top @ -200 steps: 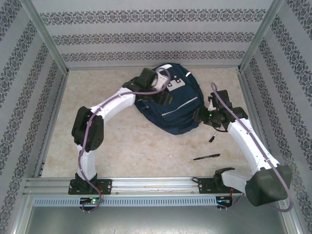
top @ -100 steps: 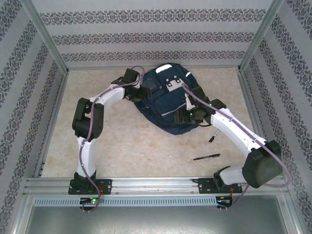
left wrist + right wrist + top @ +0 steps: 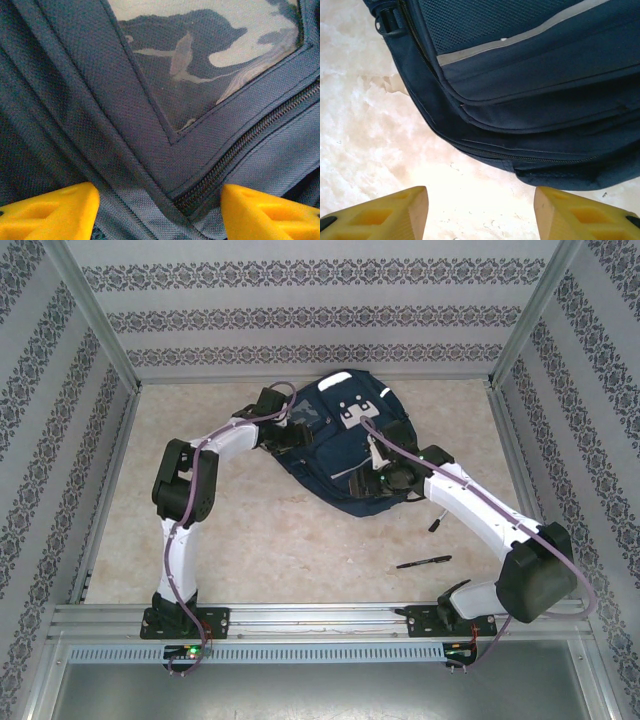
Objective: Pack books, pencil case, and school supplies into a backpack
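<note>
Starting nearest: both arm bases bolted to the aluminium rail (image 3: pixel 300 618) at the front edge. Left arm (image 3: pixel 185 490) straight up from its base, folded hard at the elbow, then reaching right and away onto the upper-left side of the backpack (image 3: pixel 330 455). Left hand (image 3: pixel 160 217) spread wide, yellow fingertips (image 3: pixel 47 212) right up against navy fabric, a zipper (image 3: pixel 240 150) running between them and a glossy patch (image 3: pixel 210 55) just beyond. Not clamped on anything, far as visible.

Right arm (image 3: pixel 480 515) bent at a big elbow out on the right, leaning left to the backpack's lower-right edge. Right hand (image 3: pixel 480 215) spread apart too, hovering over bare worktop (image 3: pixel 380 125) just beside the backpack's edge, near a white reflective stripe (image 3: pixel 520 37). Holding nothing.

Slim black pen (image 3: pixel 424 562) loose on the pale marbled worktop, between the right base and the backpack, apart from both. Backpack itself flat toward the rear of the worktop. Beyond that, wallpapered walls (image 3: pixel 300 320) with dark ornamental bands, framed by metal posts (image 3: pixel 95 320).
</note>
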You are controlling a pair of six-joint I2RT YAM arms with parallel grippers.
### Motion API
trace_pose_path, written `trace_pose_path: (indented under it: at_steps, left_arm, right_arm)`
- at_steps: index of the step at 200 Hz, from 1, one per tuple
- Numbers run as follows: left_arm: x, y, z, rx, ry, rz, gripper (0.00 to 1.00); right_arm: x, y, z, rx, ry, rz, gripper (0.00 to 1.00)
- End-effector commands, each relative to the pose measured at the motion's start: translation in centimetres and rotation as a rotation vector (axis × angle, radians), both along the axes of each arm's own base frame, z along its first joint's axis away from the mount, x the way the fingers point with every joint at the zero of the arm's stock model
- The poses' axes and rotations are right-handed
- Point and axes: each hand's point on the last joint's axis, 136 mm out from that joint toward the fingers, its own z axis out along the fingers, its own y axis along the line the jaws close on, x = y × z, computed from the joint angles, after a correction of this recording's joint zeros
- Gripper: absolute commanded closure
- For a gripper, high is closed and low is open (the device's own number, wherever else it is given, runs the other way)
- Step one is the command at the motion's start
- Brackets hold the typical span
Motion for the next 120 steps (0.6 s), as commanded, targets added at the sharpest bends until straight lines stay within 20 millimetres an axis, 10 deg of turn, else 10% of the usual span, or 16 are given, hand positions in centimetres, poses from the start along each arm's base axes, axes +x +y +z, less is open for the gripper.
trace_pose_path:
  at_steps: [1, 86, 120]
  left_arm:
    - [-2.9, 1.2, -2.2, 0.047, 0.109, 0.097, 0.32]
    - [-4.2, 5.1, 0.4, 0.168, 0.113, 0.28, 0.29]
    - [-2.5, 3.7, -0.4, 0.123, 0.095, 0.256, 0.3]
  right_arm:
    - [1.0, 1.0, 0.9, -0.016, -0.064, 0.003, 0.43]
    - [2.1, 4.2, 2.3, 0.035, -0.171, -0.08, 0.44]
    - [2.1, 5.2, 1.9, 0.032, -0.163, -0.053, 0.44]
